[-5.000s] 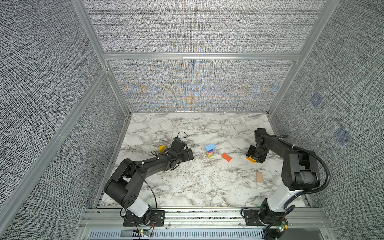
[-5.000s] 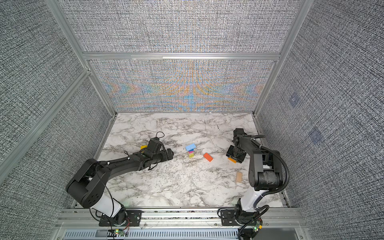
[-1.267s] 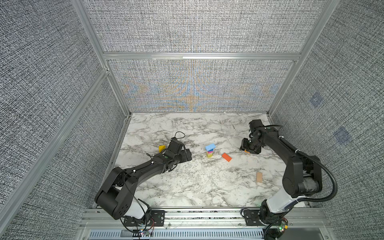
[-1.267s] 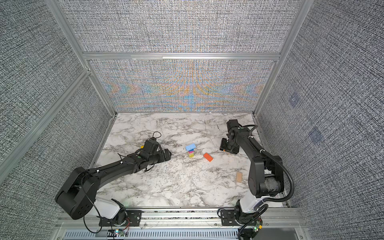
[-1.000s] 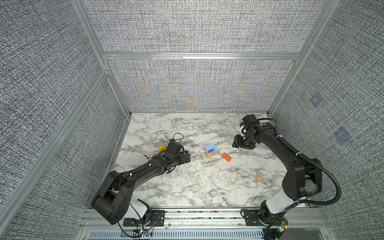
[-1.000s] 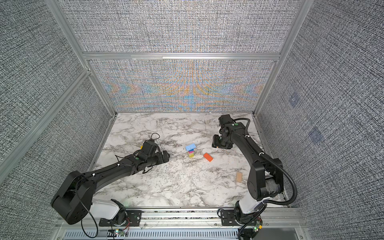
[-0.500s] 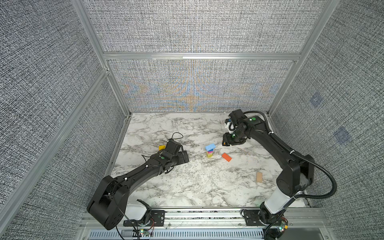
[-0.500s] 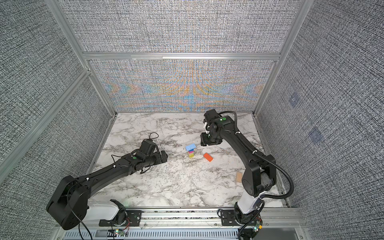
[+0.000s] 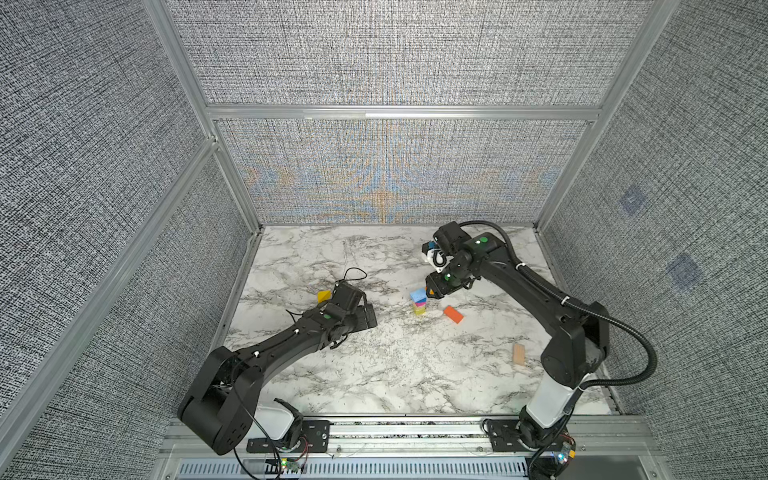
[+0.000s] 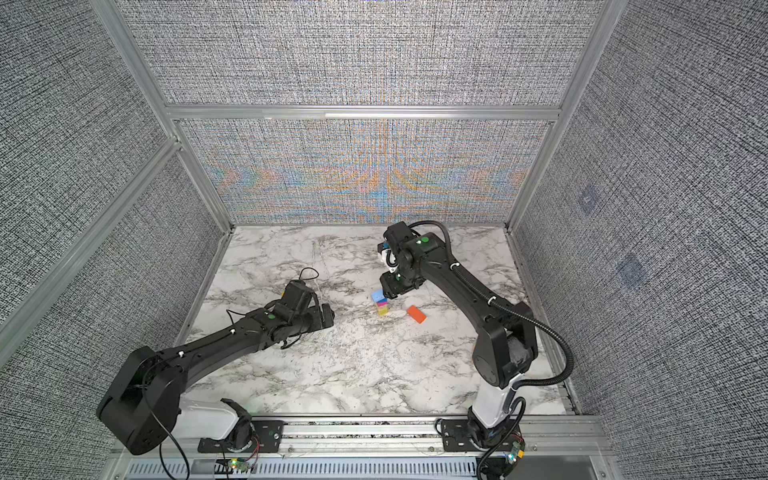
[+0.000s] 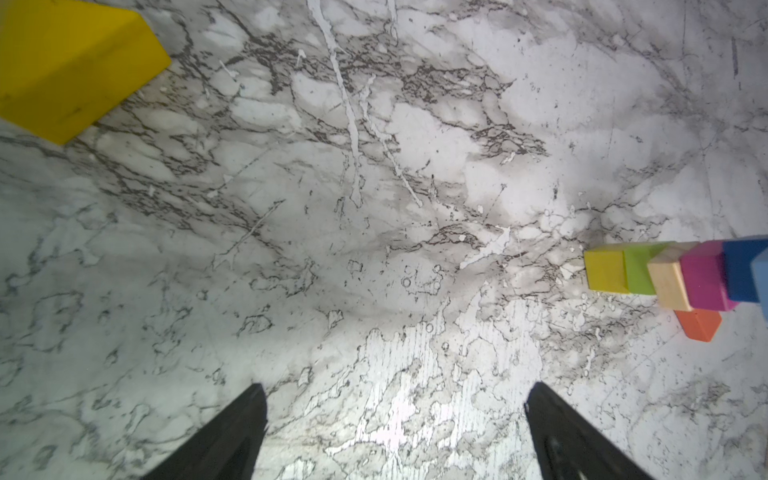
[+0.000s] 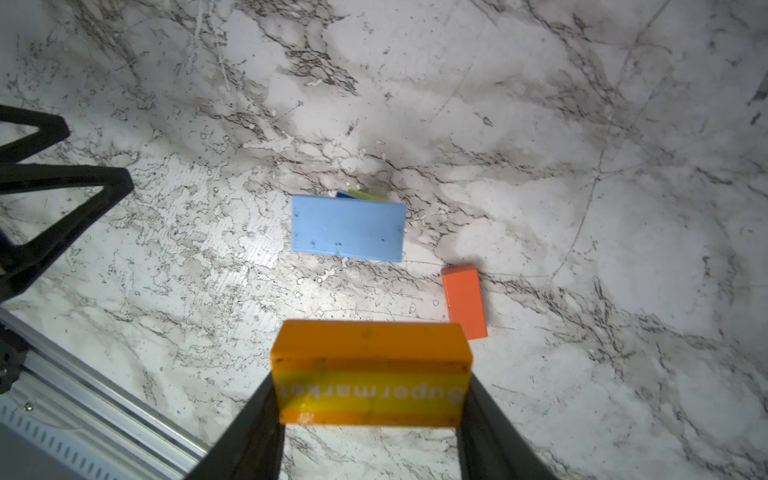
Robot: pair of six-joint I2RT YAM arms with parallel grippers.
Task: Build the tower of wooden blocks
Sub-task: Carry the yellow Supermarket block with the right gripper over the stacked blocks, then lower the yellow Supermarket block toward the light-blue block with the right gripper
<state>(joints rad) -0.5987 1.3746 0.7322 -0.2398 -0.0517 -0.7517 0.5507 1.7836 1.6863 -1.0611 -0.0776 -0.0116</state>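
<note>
The tower [image 9: 418, 303] [image 10: 381, 305] stands mid-table: yellow and lime at the base, then plain wood, magenta and blue, with a light blue slab [image 12: 348, 227] on top. My right gripper [image 9: 432, 290] [image 10: 389, 291] hangs just right of and above the tower's top. It is shut on an orange block [image 12: 371, 374] with a yellow "Supermarket" band. My left gripper [image 9: 368, 318] [image 11: 395, 388] hovers low over the marble, open and empty, well left of the tower [image 11: 665, 274]. A yellow wedge [image 9: 323, 296] [image 11: 70, 66] lies behind its wrist.
An orange slab [image 9: 453, 314] [image 10: 416, 314] [image 12: 464, 301] lies on the marble just right of the tower. A plain wood plank [image 9: 518, 354] lies near the right arm's base. Grey walls close in the table [image 9: 374, 374], and a metal rail runs along its front.
My right arm has swung left from the table's right side and risen, carrying the orange block up beside the tower's top. My left arm has hardly shifted.
</note>
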